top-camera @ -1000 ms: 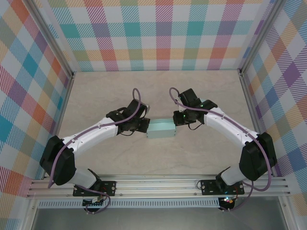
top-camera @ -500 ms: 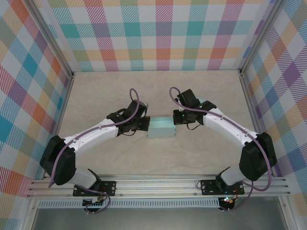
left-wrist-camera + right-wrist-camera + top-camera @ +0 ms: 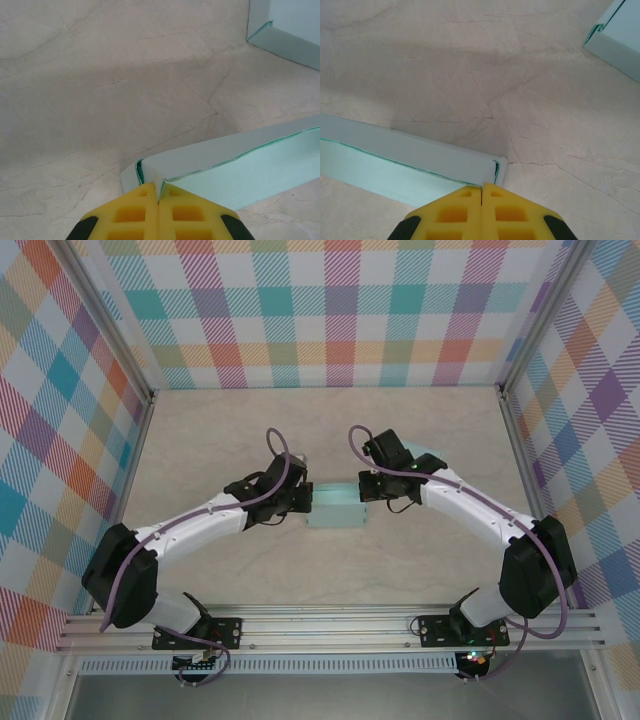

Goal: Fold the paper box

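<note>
The paper box [image 3: 337,510] is a pale mint open tray in the middle of the table. In the left wrist view, the box's [image 3: 240,165] left end wall runs into the seam of my left gripper [image 3: 160,189], whose yellow fingers are shut on it. At the tray's left end sits that left gripper [image 3: 309,499]. My right gripper [image 3: 364,491] is at the tray's right end. In the right wrist view, the right gripper [image 3: 482,187] is shut on the end wall by the far corner of the box [image 3: 395,150].
Another mint paper piece [image 3: 287,32] lies further off on the tabletop; a similar one [image 3: 620,37] appears in the right wrist view, and a pale scrap [image 3: 432,453] lies behind the right arm. Checked walls [image 3: 330,310] enclose the beige table [image 3: 330,580] on three sides.
The left gripper has shifted slightly toward the back of the table. The right gripper's fingers closed the last small gap.
</note>
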